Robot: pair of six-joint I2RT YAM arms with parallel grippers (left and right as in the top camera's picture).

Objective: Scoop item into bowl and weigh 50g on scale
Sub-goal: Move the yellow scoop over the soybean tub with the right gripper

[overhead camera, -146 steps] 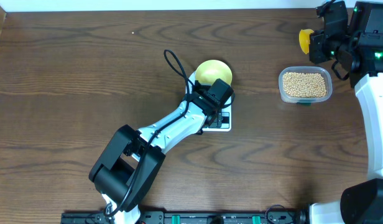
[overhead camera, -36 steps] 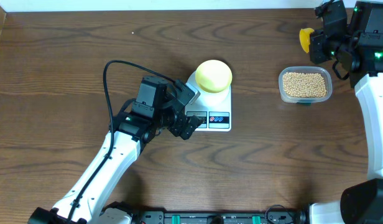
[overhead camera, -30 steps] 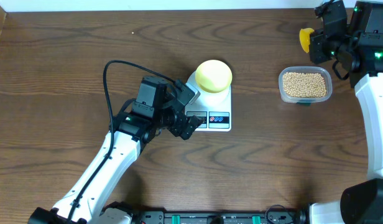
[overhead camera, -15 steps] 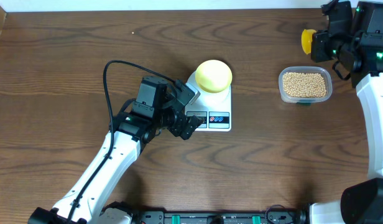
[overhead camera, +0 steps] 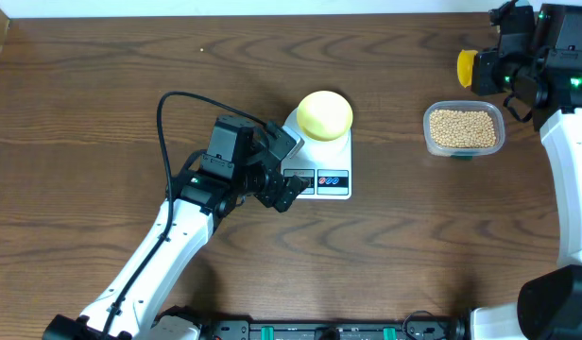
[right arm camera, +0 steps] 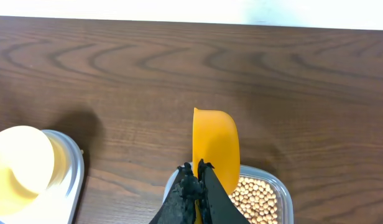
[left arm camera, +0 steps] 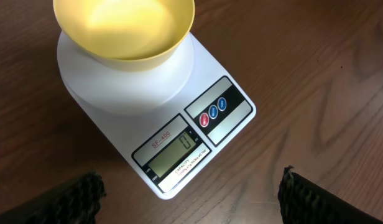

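Overhead: scale (overhead camera: 333,181) sits mid-table w/ bowl (overhead camera: 325,114) on its round platform, at the far end. L gripper (overhead camera: 289,168) is just beside the scale's left edge, level w/ the display end, jaws spread wide, nothing btwn them. Wide bare table (overhead camera: 102,94) to the left and far side of that arm; its cable loops up over that area. Clear tub (overhead camera: 427,129) of beans (overhead camera: 463,128) lies well right of the scale, open wood btwn the two. R gripper (overhead camera: 482,68) is near the far right corner, clamped on a yellow scoop (overhead camera: 468,66) that shows just past the tub's far rim, close to the table's far edge.

Left wrist: bowl looks empty, rim overhanging the platform slightly. Display (left arm camera: 173,155) reads 0; red and blue buttons (left arm camera: 213,112) beside it. Both fingers (left arm camera: 73,198) sit at the lower corners, far apart, clear of the scale's near corner, bare wood all round it.

Right wrist: jaws fully closed on the scoop handle; scoop cup faces side-on, over the tub's far rim w/ beans below right. Whether the cup holds beans, can't tell. Bowl and scale edge at lower left, a wide strip of wood btwn them and the tub. Table's far edge runs along the top.
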